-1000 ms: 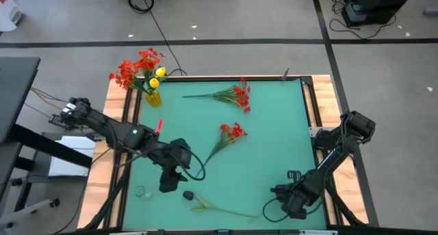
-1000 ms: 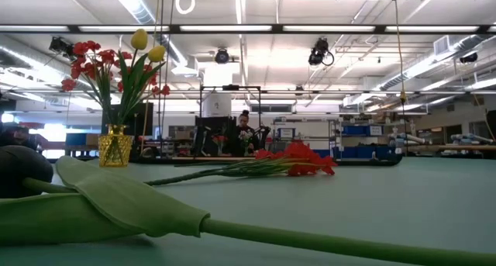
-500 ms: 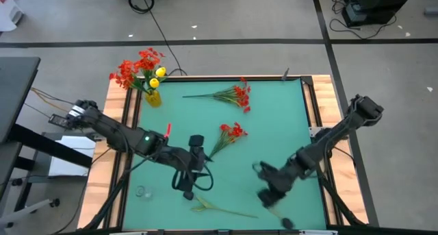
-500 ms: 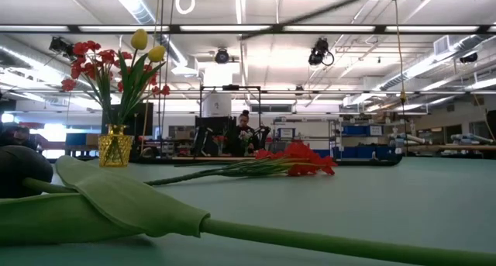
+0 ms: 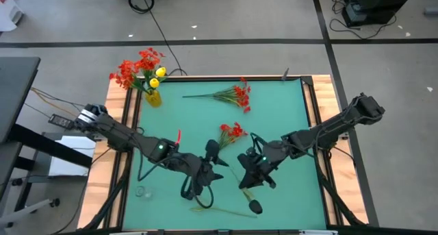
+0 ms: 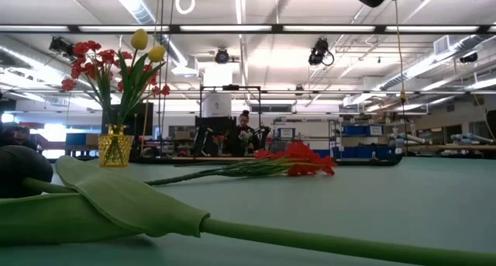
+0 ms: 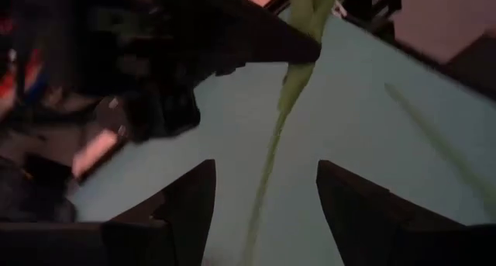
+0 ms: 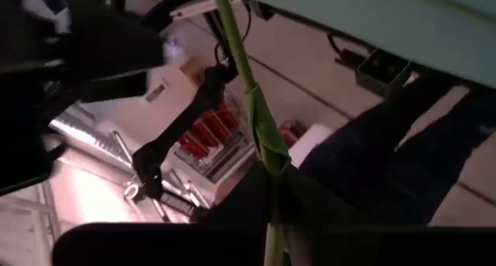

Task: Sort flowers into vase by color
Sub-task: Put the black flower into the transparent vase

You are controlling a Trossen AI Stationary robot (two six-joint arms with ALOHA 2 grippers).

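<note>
Lying flat at the near edge of the tabletop point(image 5: 287, 112), one green flower point(image 6: 139, 208) is free to take. Just behind it, the right gripper point(image 8: 271, 219) looks pressed onto a thin green stem point(image 8: 260, 134). The left gripper point(image 7: 263, 181) is spread wide around that same stem. Stems like this look light and bendy, so I would pinch low on the stem, never the soft head. Farther back lie the middle red spray point(image 5: 233, 131) and the far red spray point(image 5: 239, 94). The yellow vase point(image 5: 153, 98), crowded with flowers, stands at the far left corner.
</note>
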